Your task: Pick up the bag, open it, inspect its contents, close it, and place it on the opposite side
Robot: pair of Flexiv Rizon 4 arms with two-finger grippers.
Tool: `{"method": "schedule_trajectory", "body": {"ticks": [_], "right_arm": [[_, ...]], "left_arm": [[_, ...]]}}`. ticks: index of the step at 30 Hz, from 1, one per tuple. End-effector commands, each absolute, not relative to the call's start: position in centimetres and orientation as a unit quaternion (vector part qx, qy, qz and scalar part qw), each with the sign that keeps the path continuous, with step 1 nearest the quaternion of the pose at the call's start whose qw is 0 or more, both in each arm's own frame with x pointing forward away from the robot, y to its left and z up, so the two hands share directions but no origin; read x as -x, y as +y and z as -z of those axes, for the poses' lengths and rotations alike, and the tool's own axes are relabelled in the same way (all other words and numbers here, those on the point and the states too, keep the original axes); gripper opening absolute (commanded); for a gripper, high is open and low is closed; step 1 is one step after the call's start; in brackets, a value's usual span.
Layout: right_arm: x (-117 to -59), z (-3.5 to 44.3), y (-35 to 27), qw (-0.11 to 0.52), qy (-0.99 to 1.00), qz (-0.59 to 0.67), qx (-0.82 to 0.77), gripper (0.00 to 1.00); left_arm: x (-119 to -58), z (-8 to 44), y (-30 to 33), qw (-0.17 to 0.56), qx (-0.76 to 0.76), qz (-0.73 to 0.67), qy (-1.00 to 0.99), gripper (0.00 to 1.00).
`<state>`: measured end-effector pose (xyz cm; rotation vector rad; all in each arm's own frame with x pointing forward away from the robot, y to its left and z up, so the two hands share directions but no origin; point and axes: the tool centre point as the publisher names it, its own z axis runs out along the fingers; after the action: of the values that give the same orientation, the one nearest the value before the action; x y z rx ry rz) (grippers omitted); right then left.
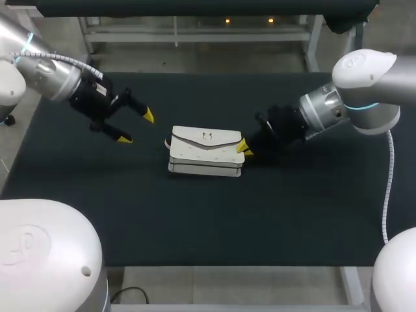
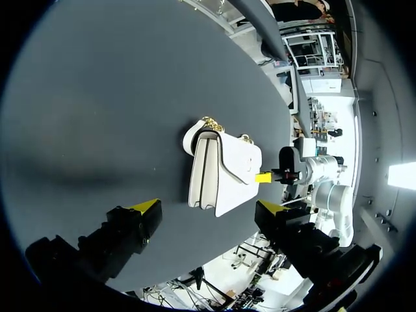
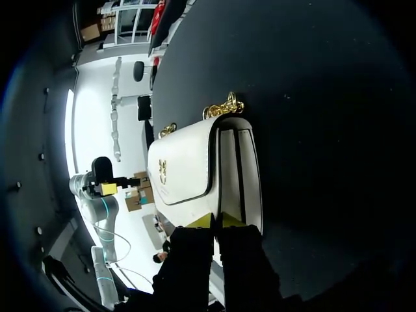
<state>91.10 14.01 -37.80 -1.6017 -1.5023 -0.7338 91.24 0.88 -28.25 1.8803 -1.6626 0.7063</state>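
Note:
A white handbag [image 1: 205,153] with a gold chain and clasp lies flat in the middle of the black table, flap side up. My right gripper [image 1: 245,149] is at the bag's right end. In the right wrist view its yellow tips [image 3: 216,221] are pressed close together where the flap's edge meets the bag [image 3: 195,169] body, pinching that edge. My left gripper [image 1: 136,127] hovers wide open to the left of the bag, apart from it. In the left wrist view the bag [image 2: 224,172] lies ahead of the spread fingers [image 2: 210,208], and the right gripper's yellow tip [image 2: 262,177] shows at its far end.
The black table cover [image 1: 130,208] stretches wide around the bag on every side. The table's front edge [image 1: 227,265] runs below it, and a metal frame stands behind the far edge.

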Motion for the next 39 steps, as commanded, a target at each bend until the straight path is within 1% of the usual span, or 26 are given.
{"method": "schedule_trajectory", "body": {"ticks": [1,9,25,36,39], "right_arm": [[-91.2,38.0,13.9,0.401,-0.594,0.292,0.634,0.0],[-91.4,37.0,12.0,0.391,-0.602,0.291,0.633,0.0],[-92.0,36.5,7.1,0.41,-0.646,0.249,0.594,0.0],[-92.1,36.3,3.9,0.414,-0.66,0.237,0.581,0.0],[-92.1,36.3,3.9,0.414,-0.66,0.237,0.581,0.0]], "left_arm": [[-91.4,28.2,0.9,0.263,-0.696,-0.259,-0.616,1.0],[-91.6,27.5,1.3,0.25,-0.687,-0.253,-0.634,1.0],[-92.7,27.1,2.8,0.229,-0.68,-0.224,-0.66,1.0],[-93.2,26.0,4.7,0.195,-0.688,-0.187,-0.673,1.0],[-93.3,25.8,5.0,0.182,-0.697,-0.171,-0.672,1.0]]}}
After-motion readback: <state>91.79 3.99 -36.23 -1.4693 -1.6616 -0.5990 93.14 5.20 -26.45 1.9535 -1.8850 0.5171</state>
